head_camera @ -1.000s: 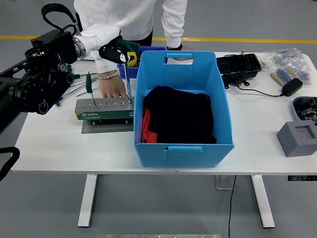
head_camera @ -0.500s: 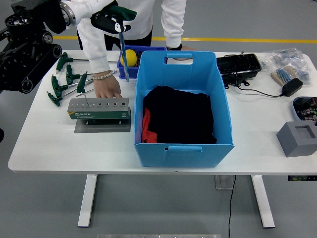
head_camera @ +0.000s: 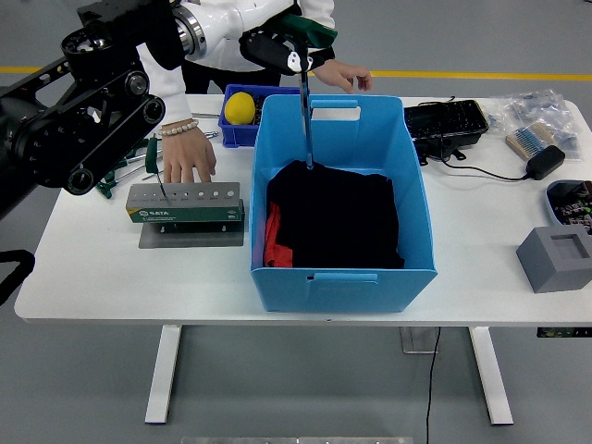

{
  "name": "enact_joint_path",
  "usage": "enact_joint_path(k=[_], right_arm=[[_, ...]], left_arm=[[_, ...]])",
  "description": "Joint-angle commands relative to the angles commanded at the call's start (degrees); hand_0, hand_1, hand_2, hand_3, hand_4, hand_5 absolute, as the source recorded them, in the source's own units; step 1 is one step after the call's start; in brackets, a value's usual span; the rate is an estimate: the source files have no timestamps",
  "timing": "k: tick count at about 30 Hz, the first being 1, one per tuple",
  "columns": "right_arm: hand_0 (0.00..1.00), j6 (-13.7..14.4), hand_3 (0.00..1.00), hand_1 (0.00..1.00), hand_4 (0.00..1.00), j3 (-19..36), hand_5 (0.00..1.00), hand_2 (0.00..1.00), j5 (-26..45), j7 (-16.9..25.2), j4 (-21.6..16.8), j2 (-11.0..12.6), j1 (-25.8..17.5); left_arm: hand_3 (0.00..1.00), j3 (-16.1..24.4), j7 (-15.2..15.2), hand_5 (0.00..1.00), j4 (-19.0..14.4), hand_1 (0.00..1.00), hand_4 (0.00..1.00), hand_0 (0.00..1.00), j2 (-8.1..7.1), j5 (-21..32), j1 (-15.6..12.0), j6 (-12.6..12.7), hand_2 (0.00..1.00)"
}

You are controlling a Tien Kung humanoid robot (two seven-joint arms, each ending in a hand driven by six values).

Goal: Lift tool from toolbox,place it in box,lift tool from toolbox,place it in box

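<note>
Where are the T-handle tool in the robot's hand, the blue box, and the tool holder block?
T-handle tool [head_camera: 304, 116], head view, on its metal shaft.
blue box [head_camera: 342, 276], head view, on its near wall.
tool holder block [head_camera: 183, 215], head view, on its green front label.

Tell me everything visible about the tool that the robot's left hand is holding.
The tool is a T-handle wrench: a green and black handle on top and a long thin metal shaft hanging almost straight down. The left hand grips the handle, its fingers curled around it. The shaft is held over the blue box, its tip lining up with the black cloth in the image; its height and whether it makes contact cannot be told.
</note>
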State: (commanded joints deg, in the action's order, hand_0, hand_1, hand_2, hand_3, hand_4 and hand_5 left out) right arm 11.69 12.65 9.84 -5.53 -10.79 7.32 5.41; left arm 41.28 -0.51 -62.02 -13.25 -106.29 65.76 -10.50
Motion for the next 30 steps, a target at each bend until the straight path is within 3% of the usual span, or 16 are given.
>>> enact_joint_path(k=[8, 16, 20, 25, 26, 30], right_arm=[[0.684, 0.03, 0.635, 0.665, 0.856, -0.13, 0.718, 0.752, -0.07, 0.03, -0.04, 0.12, 0.21], [0.684, 0.14, 0.635, 0.664, 0.857, 0.36, 0.717, 0.751, -1.0, -0.06, -0.04, 0.29, 0.2], [0.683, 0.2, 0.634, 0.663, 0.857, 0.57, 0.718, 0.751, -1.35, -0.12, -0.05, 0.37, 0.26], [0.683, 0.28, 0.634, 0.663, 0.857, 0.56, 0.718, 0.751, -1.37, -0.08, -0.08, 0.47, 0.4], [0.682, 0.3, 0.633, 0.66, 0.857, 0.55, 0.718, 0.75, -1.39, -0.06, -0.09, 0.51, 0.43], [0.682, 0.49, 0.633, 0.66, 0.857, 0.69, 0.718, 0.75, -1.52, 0.0, -0.1, 0.61, 0.52]], left_arm=[[0.042, -11.38, -2.73, 0.5, 3.89, 0.002, 0.713, 0.051, 2.05, 1.72, 1.72, 1.25, 0.009], [0.046, -22.74, -3.7, 0.496, 8.19, 0.002, 0.711, 0.068, 4.39, 5.25, 3.86, 0.07, 0.014], [0.066, -25.07, -2.43, 0.501, 9.77, 0.002, 0.716, 0.09, 5.79, 5.16, 4.57, -2.65, 0.03], [0.066, -25.13, -2.68, 0.501, 11.82, 0.002, 0.716, 0.09, 7.1, 5.92, 4.68, -6.1, 0.03], [0.332, -25.07, -2.82, 0.681, 12.07, 0.187, 0.856, 0.224, 7.27, 6.36, 4.66, -6.54, 0.219], [0.332, -25.09, -3.65, 0.681, 12.9, 0.187, 0.856, 0.224, 8.04, 7.38, 4.65, -8.08, 0.219]])
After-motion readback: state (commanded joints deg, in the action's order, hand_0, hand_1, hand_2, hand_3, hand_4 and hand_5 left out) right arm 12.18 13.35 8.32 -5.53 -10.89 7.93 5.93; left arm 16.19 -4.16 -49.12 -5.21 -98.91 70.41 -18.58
